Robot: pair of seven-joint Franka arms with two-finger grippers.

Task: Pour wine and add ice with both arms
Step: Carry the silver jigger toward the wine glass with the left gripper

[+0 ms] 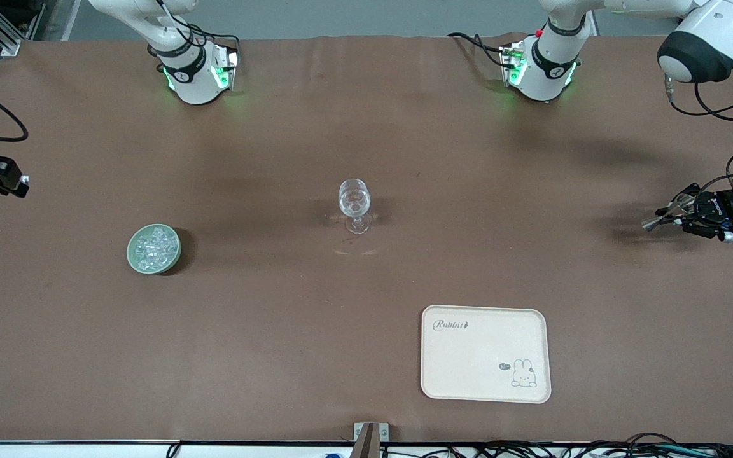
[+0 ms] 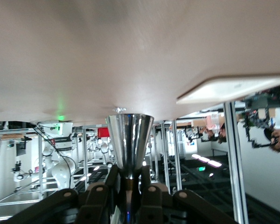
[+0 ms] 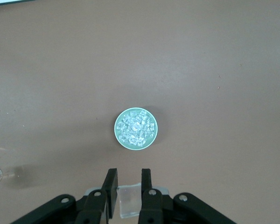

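Item: brown table (image 1: 366, 356), as we find it.

1. Wine glass (image 1: 354, 205), clear, stemmed, upright near the middle of the table. It looks empty; we judge it stands central so that both arms can reach it.

2. Green bowl (image 1: 154, 249), toward the right arm's end of the table, a little nearer the front camera than the glass and well apart from it. It holds the ice (image 1: 153, 247), a heap of small clear cubes. In the right wrist view the bowl (image 3: 136, 129) and the ice (image 3: 136, 127) sit directly below the camera.

3. Cream tray (image 1: 485, 353) with a rabbit drawing, bare, nearest the front camera, toward the left arm's end.

4. Right gripper (image 3: 129, 186), raised over the bowl. Its fingers are clamped on a small clear scoop-like piece (image 3: 129, 201), presumably the tool for lifting ice.

5. Left gripper (image 1: 677, 213), at the left arm's edge of the table, held sideways above it and moving. Its fingers are closed on the narrow end of a small metal cup (image 2: 129, 142), flared mouth pointing away from the wrist; we take it for the wine measure.

Neither pouring nor icing appears begun.
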